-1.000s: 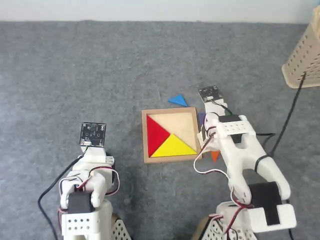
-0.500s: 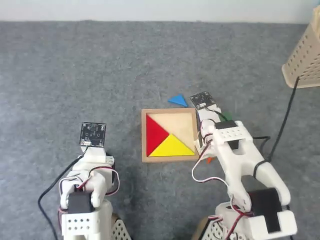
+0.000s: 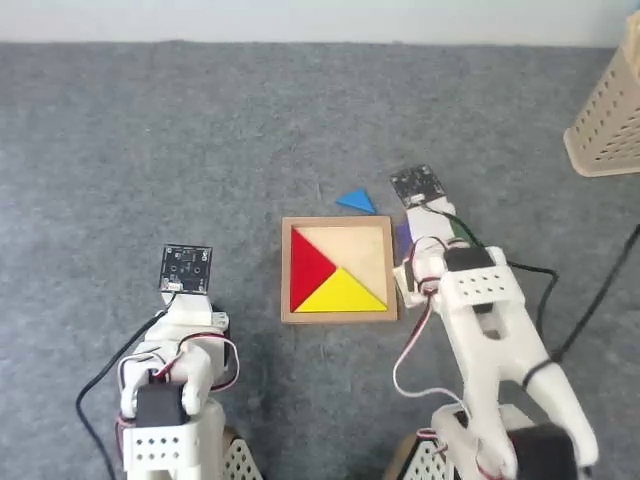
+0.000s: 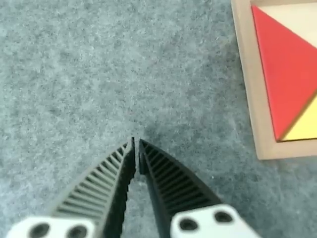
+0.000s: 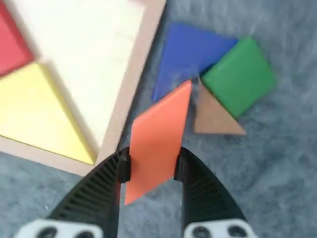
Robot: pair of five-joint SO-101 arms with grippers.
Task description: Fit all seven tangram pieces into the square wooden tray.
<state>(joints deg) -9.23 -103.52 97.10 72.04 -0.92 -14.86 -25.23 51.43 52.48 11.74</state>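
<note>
The square wooden tray (image 3: 287,270) lies mid-table with a red triangle (image 3: 310,265) and a yellow triangle (image 3: 342,293) set in it. My right gripper (image 5: 152,161) is shut on an orange parallelogram (image 5: 157,134), held just off the tray's right rim (image 5: 133,94). Past it a blue triangle (image 5: 190,54), a green square (image 5: 237,74) and a brown triangle (image 5: 215,116) lie together on the cloth. A small blue triangle (image 3: 355,201) rests behind the tray. My left gripper (image 4: 134,145) is shut and holds nothing, over bare cloth left of the tray (image 4: 250,99).
Grey cloth covers the table. A beige perforated basket (image 3: 610,110) stands at the back right corner. The right arm (image 3: 480,300) lies along the tray's right side, and the left arm (image 3: 185,330) sits near the front left.
The right arm shifted slightly toward the tray and then back to the right. The orange piece seen beside its forearm is now hidden under it. The left arm has kept still.
</note>
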